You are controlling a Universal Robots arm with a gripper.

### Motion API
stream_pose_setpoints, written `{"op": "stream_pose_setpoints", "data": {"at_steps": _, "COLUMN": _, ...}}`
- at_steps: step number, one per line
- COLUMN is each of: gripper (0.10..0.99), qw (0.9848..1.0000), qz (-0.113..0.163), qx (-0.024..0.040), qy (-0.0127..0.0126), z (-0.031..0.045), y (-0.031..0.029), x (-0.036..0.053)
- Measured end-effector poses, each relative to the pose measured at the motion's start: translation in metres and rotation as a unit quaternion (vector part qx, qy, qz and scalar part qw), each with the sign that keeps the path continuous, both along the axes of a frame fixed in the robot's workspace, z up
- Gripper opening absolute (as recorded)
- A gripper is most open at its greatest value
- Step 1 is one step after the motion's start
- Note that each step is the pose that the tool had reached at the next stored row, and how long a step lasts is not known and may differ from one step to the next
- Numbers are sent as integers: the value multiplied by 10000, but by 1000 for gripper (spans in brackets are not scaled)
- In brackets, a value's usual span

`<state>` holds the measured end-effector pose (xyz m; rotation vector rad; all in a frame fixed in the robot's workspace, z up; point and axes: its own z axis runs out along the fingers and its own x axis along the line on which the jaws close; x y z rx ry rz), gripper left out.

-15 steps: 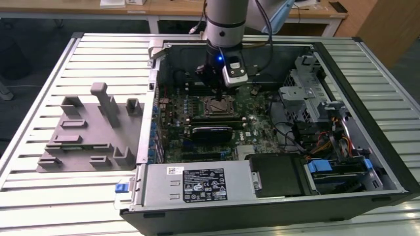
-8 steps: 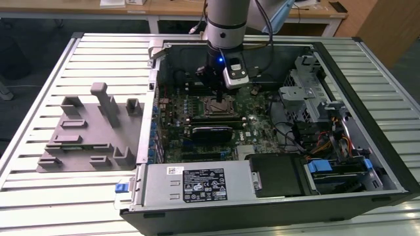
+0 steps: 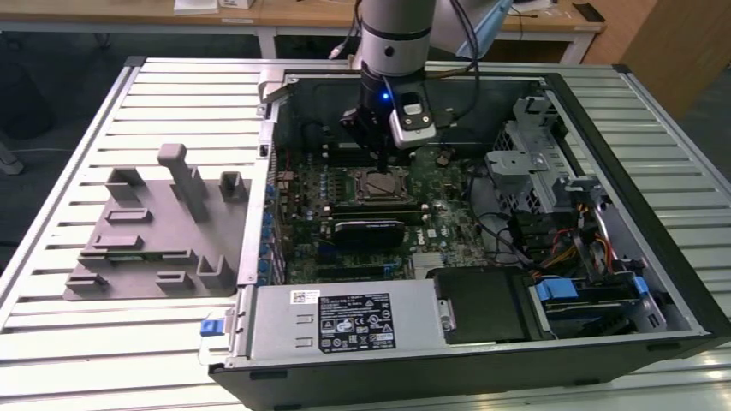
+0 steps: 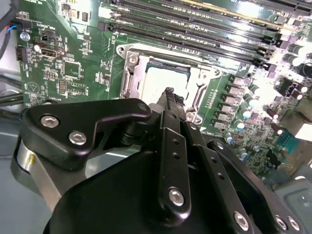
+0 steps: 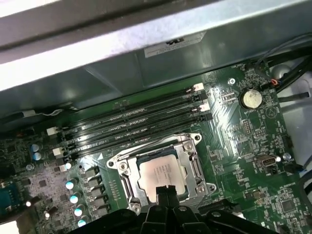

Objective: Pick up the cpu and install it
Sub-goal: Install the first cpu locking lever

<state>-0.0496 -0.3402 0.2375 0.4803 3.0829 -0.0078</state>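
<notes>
Cpu [image 5: 161,174] seated in the socket [image 5: 192,146], just beneath the clenched, empty end effector [image 5: 163,191].

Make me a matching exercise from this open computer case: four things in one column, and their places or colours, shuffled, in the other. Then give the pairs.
Things:
1. cpu
2. coin battery
3. grey fixture
4. hand

Places or colours:
A. on the slatted table, outside the case, at the exterior view's left
B. lying in the metal-framed socket on the board
C. round and silver, on the green board
D. black, right over the socket

Pairs: 1-B, 2-C, 3-A, 4-D
</notes>
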Motion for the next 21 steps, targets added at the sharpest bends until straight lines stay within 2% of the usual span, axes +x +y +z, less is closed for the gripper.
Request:
{"op": "stream_pose_setpoints", "data": {"at_steps": 3, "gripper": 106, "qw": 10000, "qz": 0, "qx": 3, "qy": 0, "z": 4, "y": -19, "x": 1}}
{"op": "stream_pose_setpoints", "data": {"at_steps": 11, "gripper": 106, "qw": 10000, "qz": 1, "qx": 3, "qy": 0, "z": 4, "y": -127, "x": 11}}
{"op": "stream_pose_setpoints", "data": {"at_steps": 14, "gripper": 106, "qw": 10000, "qz": 15, "qx": 7, "qy": 0, "z": 4, "y": -143, "x": 20}}
{"op": "stream_pose_setpoints", "data": {"at_steps": 21, "gripper": 106, "qw": 9998, "qz": 190, "qx": 101, "qy": -1, "z": 3, "y": -145, "x": 31}}
